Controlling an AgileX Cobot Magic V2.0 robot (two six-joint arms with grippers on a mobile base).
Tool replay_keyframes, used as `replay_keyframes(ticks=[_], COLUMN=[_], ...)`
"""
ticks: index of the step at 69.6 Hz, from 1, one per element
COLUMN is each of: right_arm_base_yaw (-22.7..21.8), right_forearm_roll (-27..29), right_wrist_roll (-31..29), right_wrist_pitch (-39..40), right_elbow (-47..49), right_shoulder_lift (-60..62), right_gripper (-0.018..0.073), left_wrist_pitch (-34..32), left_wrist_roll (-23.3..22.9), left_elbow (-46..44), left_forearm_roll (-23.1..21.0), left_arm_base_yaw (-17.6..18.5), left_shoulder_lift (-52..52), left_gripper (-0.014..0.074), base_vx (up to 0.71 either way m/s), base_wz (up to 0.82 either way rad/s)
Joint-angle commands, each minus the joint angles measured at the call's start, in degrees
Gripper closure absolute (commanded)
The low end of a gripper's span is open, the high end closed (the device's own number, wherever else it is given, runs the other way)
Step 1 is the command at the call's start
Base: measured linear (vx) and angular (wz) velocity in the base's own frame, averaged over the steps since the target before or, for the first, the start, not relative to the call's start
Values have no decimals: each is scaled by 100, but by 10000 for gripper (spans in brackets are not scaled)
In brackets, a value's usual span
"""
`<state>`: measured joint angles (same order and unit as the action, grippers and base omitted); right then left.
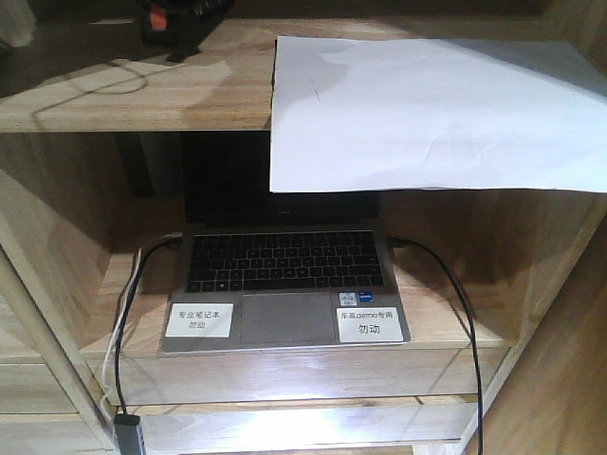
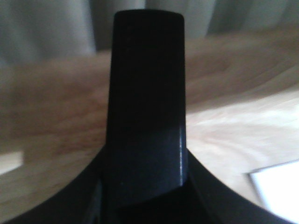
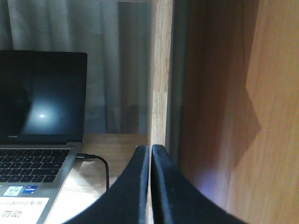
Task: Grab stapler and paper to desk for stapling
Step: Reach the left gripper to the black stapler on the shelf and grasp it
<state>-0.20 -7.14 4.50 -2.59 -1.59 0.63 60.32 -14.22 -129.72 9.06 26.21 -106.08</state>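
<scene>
The stapler [image 1: 161,19], black with an orange-red patch, is in the air above the upper shelf at the top left edge of the front view. In the left wrist view it is the tall black block [image 2: 147,84] between the fingers of my left gripper [image 2: 145,156], which is shut on it. The white paper [image 1: 427,104] lies on the same shelf to the right and overhangs the front edge. One corner of the paper [image 2: 278,189] shows in the left wrist view. My right gripper [image 3: 150,147] is shut and empty, just in front of a shelf upright. The desk is out of view.
An open laptop [image 1: 285,275] with white labels fills the lower compartment, also visible as the laptop [image 3: 37,102] to my right gripper's left. Black cables [image 1: 465,313] run from both its sides, one to an adapter [image 1: 126,427]. The upright [image 3: 161,70] and a wooden side panel [image 3: 233,116] stand close.
</scene>
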Motion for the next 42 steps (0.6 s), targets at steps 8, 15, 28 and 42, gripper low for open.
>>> replay_keyframes(ticks=[8, 15, 28, 42], right_arm_base_yaw=[-28, -28, -28, -28], right_forearm_roll=[-10, -10, -10, -10], right_wrist_roll=[11, 11, 11, 11], right_wrist_pitch=[412, 412, 412, 412], right_elbow=[-21, -21, -21, -21], right_shoulder_lift=[87, 87, 87, 87], right_gripper=[568, 568, 568, 568], left_wrist_pitch=[-629, -506, -184, -197], left_wrist_roll=[182, 485, 1198, 1492], left_elbow=[-170, -170, -102, 827], left_forearm_roll=[221, -5, -651, -804], left_arm_base_yaw=[20, 20, 44, 69], left_shoulder_lift=[644, 743, 1040, 1764], left_gripper=[605, 605, 605, 605], base_vx=[0, 0, 0, 0], base_wz=[0, 0, 0, 0])
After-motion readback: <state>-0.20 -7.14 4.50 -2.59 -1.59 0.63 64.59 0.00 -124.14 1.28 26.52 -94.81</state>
